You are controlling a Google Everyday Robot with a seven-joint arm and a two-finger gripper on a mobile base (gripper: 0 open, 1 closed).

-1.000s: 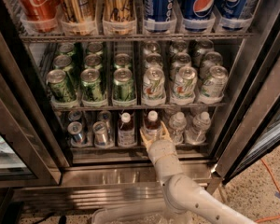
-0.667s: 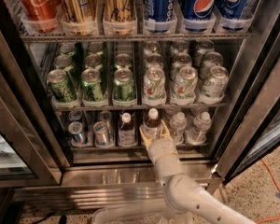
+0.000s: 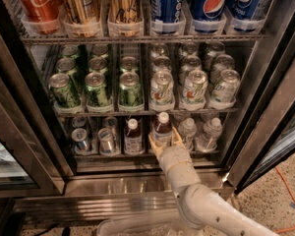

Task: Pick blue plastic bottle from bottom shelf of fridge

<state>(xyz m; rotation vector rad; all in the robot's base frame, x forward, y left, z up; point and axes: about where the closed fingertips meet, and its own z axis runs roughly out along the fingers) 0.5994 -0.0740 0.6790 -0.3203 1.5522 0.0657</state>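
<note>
**Tool clamped on the blue plastic bottle at the lowest tier**

The fridge [image 3: 123, 187] fills the view, its glass door [image 3: 273, 112] swung open to the right of the tool and its ribbed steel base directly below it. The robot's pale arm [image 3: 206, 211] rises from the lower right and ends at the tool [image 3: 164, 134], which reaches into the front of the bottom shelf [image 3: 132, 156].

High above the tool, the top tier holds a red Coca-Cola can [image 3: 37, 4], gold cans [image 3: 124, 4] and blue Pepsi cans [image 3: 214, 4]. On the tier just above the tool, green cans [image 3: 97, 88] stand up and to its left, and pale silver cans [image 3: 193, 87] stand directly above it and to its right.

The blue plastic bottle [image 3: 162, 126] stands upright between the tool's tan fingers [image 3: 155, 144], which press on both of its sides, so the tool is closed on it. Its white cap and reddish-brown neck show above the fingertips, close under the tier above.

Just left of the tool stands a second white-capped bottle [image 3: 132, 136]. Farther left lie small silver cans [image 3: 106, 140]. Just right of the tool are two clear water bottles [image 3: 209, 133].

An orange cable [image 3: 291, 200] lies on the speckled floor well to the tool's right.
</note>
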